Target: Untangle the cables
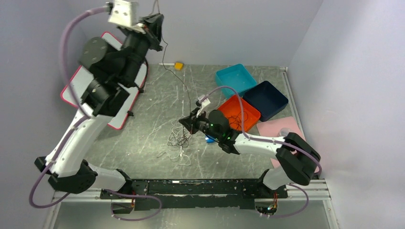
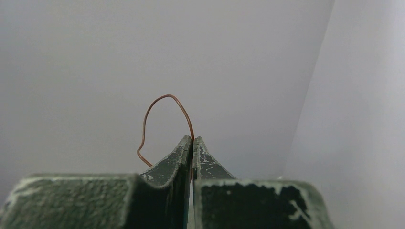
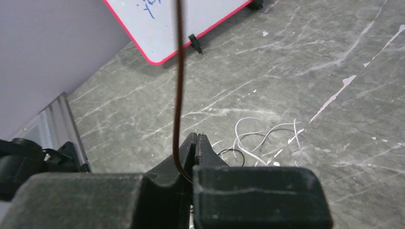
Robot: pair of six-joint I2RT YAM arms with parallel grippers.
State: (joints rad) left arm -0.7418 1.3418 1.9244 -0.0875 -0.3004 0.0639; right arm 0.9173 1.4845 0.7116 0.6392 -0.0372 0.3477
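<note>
brown wire (image 2: 165,95) is pinched in both claws: left claw (image 2: 192,139) raised at eleven o'clock, right claw (image 3: 197,136) low, at twelve o'clock of the tangle (image 1: 178,141).

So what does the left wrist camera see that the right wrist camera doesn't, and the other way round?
Only the left wrist view: a brown wire looping above the left gripper, bare wall behind. Only the right wrist view: the table, white wires lying on it, a whiteboard, and a dark wire rising from the right gripper. Both: jaws shut on a thin wire.
</note>
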